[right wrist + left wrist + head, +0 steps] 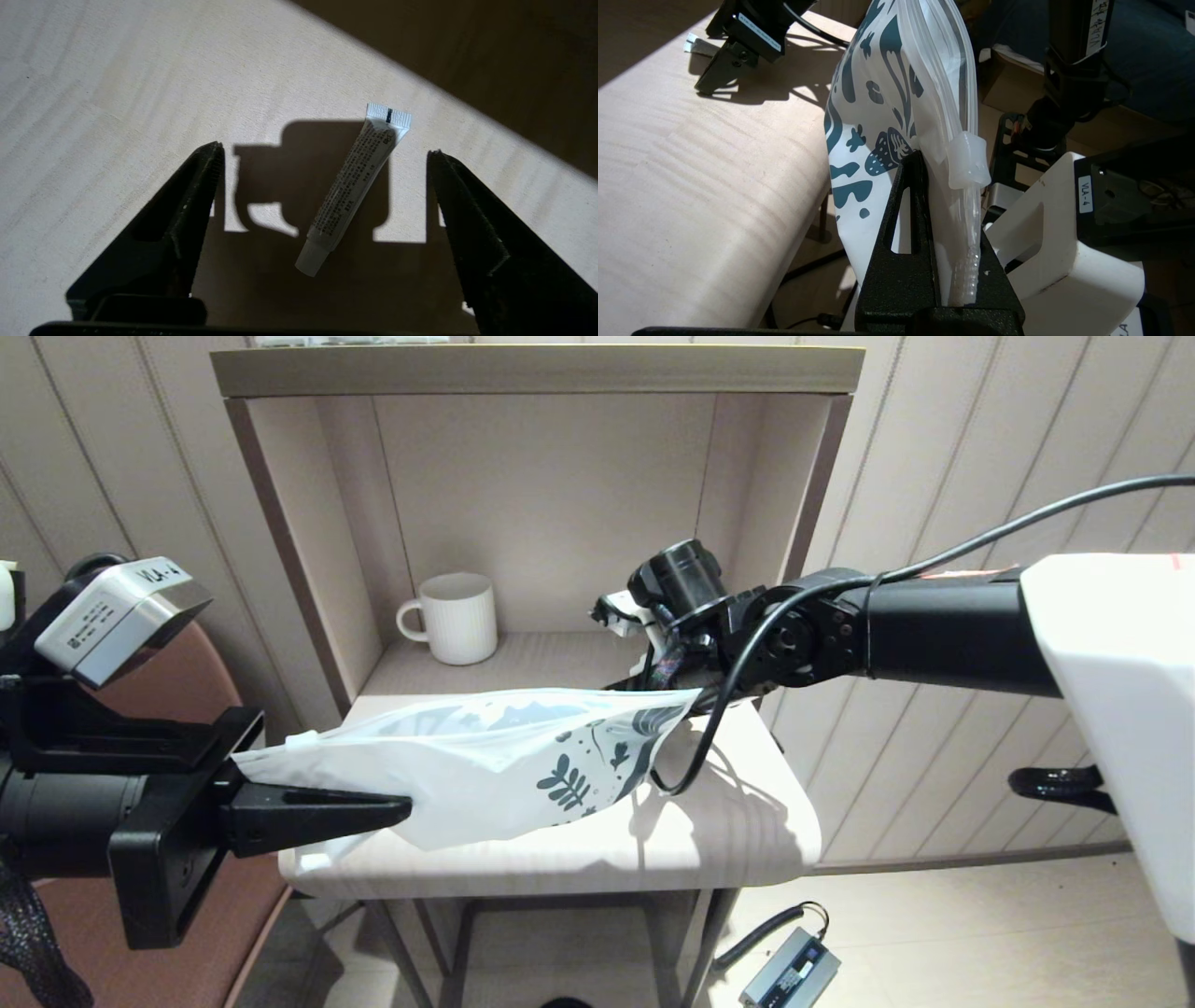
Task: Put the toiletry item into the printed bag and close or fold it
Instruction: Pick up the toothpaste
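The printed bag (pixel 485 765), frosted white with teal leaf prints, hangs sideways over the table's front. My left gripper (pixel 397 807) is shut on its zip-strip end. The left wrist view shows the bag (pixel 878 93) pinched in my left gripper (pixel 943 163), with the clear zip slider (pixel 969 158) just past the fingertips. The toiletry item (pixel 352 186), a small white printed tube, lies flat on the table. My right gripper (pixel 324 149) hovers open above it, one finger on each side and neither touching it. From the head view the bag hides the tube.
A white ribbed mug (pixel 457 616) stands at the back left of the shelf alcove. The pale wooden table (pixel 728 821) has a rounded front edge. A brown chair (pixel 187 691) is at the left. A grey power brick (pixel 789 975) lies on the floor.
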